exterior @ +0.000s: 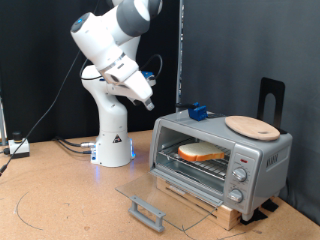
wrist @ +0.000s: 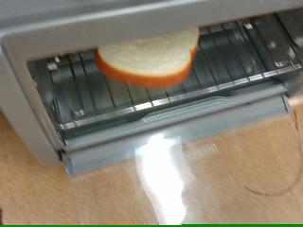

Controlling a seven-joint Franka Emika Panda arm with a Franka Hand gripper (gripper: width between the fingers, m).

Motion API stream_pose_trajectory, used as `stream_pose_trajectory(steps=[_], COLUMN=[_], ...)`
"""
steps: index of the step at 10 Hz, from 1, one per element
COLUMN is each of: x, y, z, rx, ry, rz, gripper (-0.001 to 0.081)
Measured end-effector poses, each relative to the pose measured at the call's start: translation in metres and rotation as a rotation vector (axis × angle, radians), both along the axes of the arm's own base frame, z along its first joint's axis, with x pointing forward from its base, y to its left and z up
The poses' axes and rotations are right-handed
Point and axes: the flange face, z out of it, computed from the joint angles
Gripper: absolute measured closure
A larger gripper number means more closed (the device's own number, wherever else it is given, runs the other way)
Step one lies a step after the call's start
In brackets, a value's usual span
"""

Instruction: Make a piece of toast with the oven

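1. Up at the exterior view's left of centre, my gripper (exterior: 149, 103) hangs in the air at the end of my white arm (exterior: 112, 45), well above the wooden tabletop (exterior: 60, 195). It carries nothing between its fingers, but I cannot tell whether they are spread or closed; the wrist view does not show them.
2. Below my gripper and off toward the exterior view's right, the glass door (exterior: 155, 197) lies folded down flat, its grey handle (exterior: 146, 211) at the near edge.
3. Further right of my gripper and lower stands the silver-grey toaster oven (exterior: 262, 158), mouth open. My wrist camera looks straight into it.
4. Inside, the piece of toast (exterior: 201, 152) (wrist: 149, 57) lies flat on the wire rack (wrist: 199, 83), well apart from my gripper.
5. On the oven's roof rests a round wooden plate (exterior: 251, 126); two knobs (exterior: 239, 175) run down its right panel.
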Motion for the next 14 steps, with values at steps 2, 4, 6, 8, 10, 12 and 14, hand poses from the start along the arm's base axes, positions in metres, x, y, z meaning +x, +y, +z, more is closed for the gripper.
stream_pose_trajectory(steps=[2,4,6,8,10,12,14], x=[0.004,0.001,0.006,0.009,0.012,0.014,0.018], y=[-0.009,0.001,0.006,-0.017,-0.028,-0.023,-0.039], z=[-0.005,-0.012,-0.009,-0.005,-0.008,-0.008,-0.014], rx=[0.014,-0.04,0.027,0.133,0.172,0.195,0.266], ry=[-0.006,0.16,0.368,0.542,0.596,0.759,0.892], rz=[0.003,-0.032,-0.149,-0.295,-0.333,-0.5,-0.708], gripper=[-0.0003,-0.0003,-0.0003,-0.0003,-0.0003,-0.0003,-0.0003])
